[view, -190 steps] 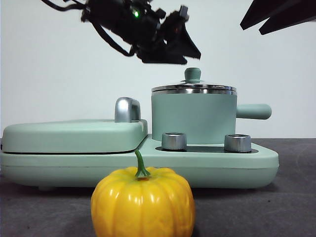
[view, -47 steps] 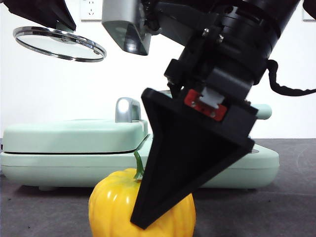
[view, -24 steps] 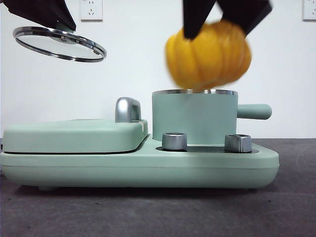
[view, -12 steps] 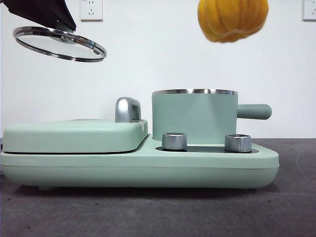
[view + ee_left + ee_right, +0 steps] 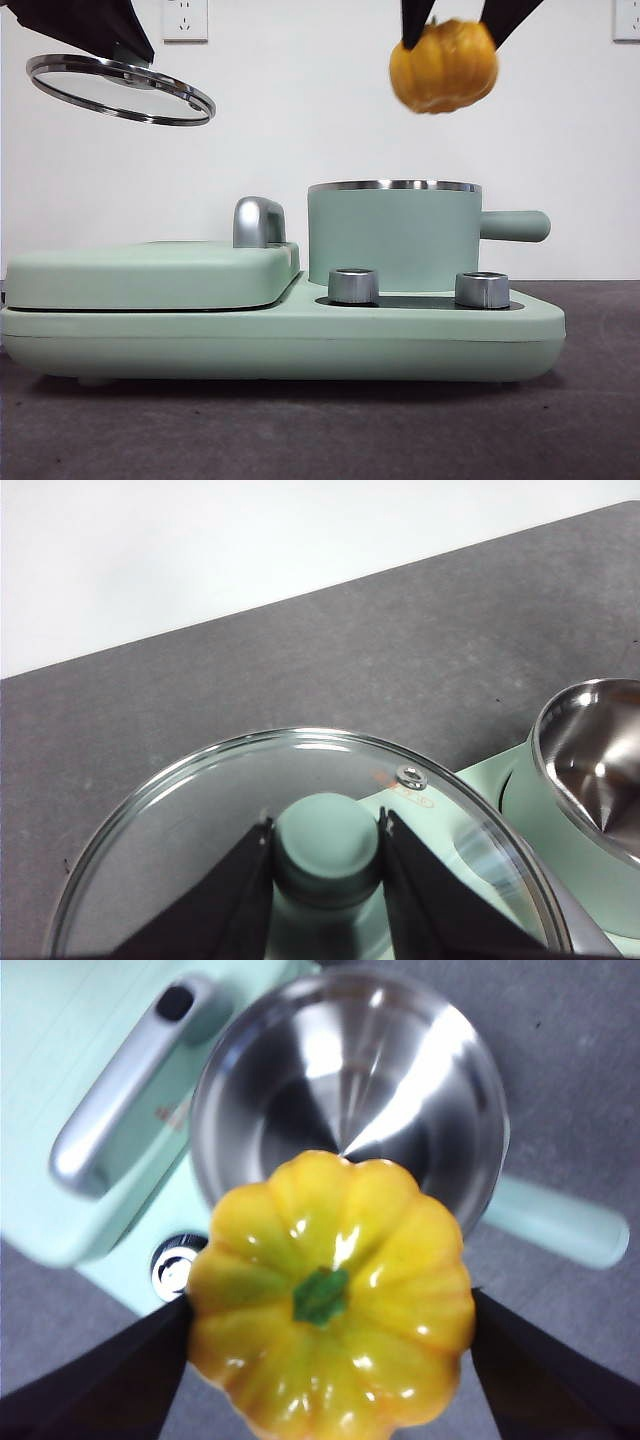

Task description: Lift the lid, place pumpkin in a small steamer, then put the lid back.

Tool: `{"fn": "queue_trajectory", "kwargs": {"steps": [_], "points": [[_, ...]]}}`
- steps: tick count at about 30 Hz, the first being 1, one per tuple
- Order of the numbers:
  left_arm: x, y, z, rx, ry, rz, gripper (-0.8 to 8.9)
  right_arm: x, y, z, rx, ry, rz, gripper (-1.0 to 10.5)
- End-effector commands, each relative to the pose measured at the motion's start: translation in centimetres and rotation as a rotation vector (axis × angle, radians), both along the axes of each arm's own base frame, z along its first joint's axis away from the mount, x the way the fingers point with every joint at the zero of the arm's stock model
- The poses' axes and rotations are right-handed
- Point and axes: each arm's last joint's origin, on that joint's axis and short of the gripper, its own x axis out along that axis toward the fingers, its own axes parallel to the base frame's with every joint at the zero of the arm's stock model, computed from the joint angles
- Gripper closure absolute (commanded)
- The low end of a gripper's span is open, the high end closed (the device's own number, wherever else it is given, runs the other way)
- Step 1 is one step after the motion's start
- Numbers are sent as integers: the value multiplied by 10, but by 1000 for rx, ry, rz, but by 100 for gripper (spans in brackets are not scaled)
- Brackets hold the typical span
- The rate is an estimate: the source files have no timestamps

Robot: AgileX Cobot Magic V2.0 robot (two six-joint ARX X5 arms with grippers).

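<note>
White wall backs the dark grey counter (image 5: 580,420), where a mint-green cooker base (image 5: 300,340) carries the small steamer (image 5: 392,240) on its right half. High above the open pot, slightly right of its middle, the right end effector (image 5: 447,22) pinches the pumpkin (image 5: 444,66) between its two black jaws. The right wrist view adds what the front view lacks: the pumpkin's green stem pointing up and the bare steel inside of the steamer (image 5: 350,1090) beneath it. At upper left the left end effector (image 5: 327,848) clamps the mint knob of the lid (image 5: 120,88), held tilted in the air; its wrist view shows both jaws touching that knob.
</note>
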Motion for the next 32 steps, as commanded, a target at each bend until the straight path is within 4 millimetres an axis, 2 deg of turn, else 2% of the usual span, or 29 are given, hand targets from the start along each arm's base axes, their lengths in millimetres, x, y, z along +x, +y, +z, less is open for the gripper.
{"fn": "queue_trajectory", "kwargs": {"steps": [1, 6, 11, 24, 32], "points": [[-1, -1, 10, -8, -51, -10, 803, 16, 9, -6, -25, 31, 18, 588], [-1, -1, 10, -8, -51, -10, 804, 39, 23, -18, -40, 57, 34, 588], [-1, -1, 10, -8, -51, -10, 804, 57, 33, -40, -69, 100, 37, 588], [-1, -1, 10, -8, -51, -10, 804, 91, 53, -98, -133, 193, 44, 588], [-1, -1, 10, -8, -50, -10, 804, 104, 60, -125, -148, 222, 42, 588]]}}
